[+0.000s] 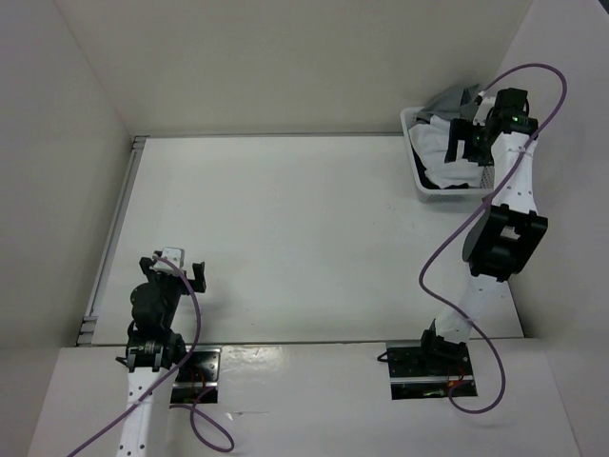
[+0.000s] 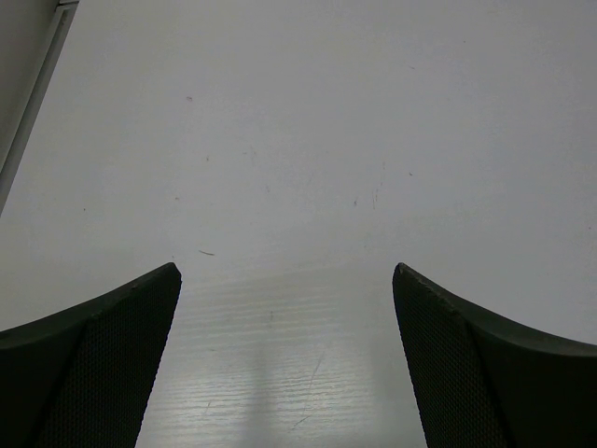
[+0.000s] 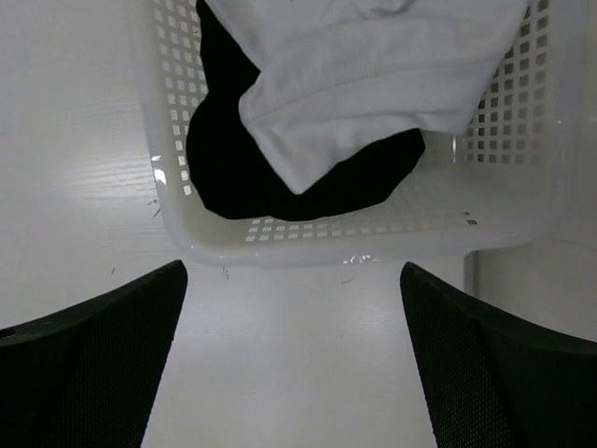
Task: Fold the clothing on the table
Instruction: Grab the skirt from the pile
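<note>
The white garment (image 3: 373,65) lies crumpled in the white mesh basket (image 3: 317,247), on top of a black garment (image 3: 233,168), with a grey garment (image 1: 455,98) at the basket's far end. Our right jaws hang just above the basket, spread wide and holding nothing. Our left jaws, equally wide and empty, hover over the bench (image 1: 285,238), well apart from the basket. We judge folding not begun: the garment must first come out and be laid flat.

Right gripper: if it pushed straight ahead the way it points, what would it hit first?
The right gripper would probably meet the near wall of the white mesh basket first, white clothing and a black garment lying just beyond; depth is unclear.
</note>
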You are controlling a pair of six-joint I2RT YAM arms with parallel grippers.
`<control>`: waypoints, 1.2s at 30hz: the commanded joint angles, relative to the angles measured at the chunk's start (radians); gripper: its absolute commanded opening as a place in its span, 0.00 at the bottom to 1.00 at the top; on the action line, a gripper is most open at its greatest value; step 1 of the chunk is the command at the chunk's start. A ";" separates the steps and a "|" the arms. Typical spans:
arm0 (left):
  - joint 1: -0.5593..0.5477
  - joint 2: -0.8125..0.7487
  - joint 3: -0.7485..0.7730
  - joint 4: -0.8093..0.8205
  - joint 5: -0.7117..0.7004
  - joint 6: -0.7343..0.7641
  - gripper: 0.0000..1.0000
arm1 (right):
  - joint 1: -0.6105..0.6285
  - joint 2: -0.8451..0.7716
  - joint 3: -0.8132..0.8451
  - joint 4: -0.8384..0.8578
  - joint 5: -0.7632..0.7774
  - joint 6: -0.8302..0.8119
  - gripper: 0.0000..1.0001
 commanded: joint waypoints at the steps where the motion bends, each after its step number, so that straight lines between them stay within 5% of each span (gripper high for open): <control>1: -0.003 -0.128 -0.043 0.034 -0.004 -0.009 1.00 | 0.014 0.040 0.074 0.093 -0.004 -0.023 0.99; 15: -0.003 -0.128 -0.043 0.034 -0.004 -0.009 1.00 | 0.043 0.323 0.089 0.258 -0.006 -0.043 0.98; 24: -0.003 -0.128 -0.043 0.034 -0.004 -0.009 1.00 | 0.063 0.346 -0.069 0.404 0.051 -0.061 0.94; 28: -0.003 -0.128 -0.043 0.034 -0.004 -0.009 1.00 | 0.063 0.346 -0.101 0.456 0.060 -0.061 0.82; 35: -0.003 -0.128 -0.043 0.034 -0.004 -0.009 1.00 | 0.031 0.272 -0.092 0.466 0.027 -0.052 0.35; 36: -0.003 -0.128 -0.043 0.034 -0.004 -0.009 1.00 | 0.031 0.239 -0.092 0.466 0.027 -0.052 0.21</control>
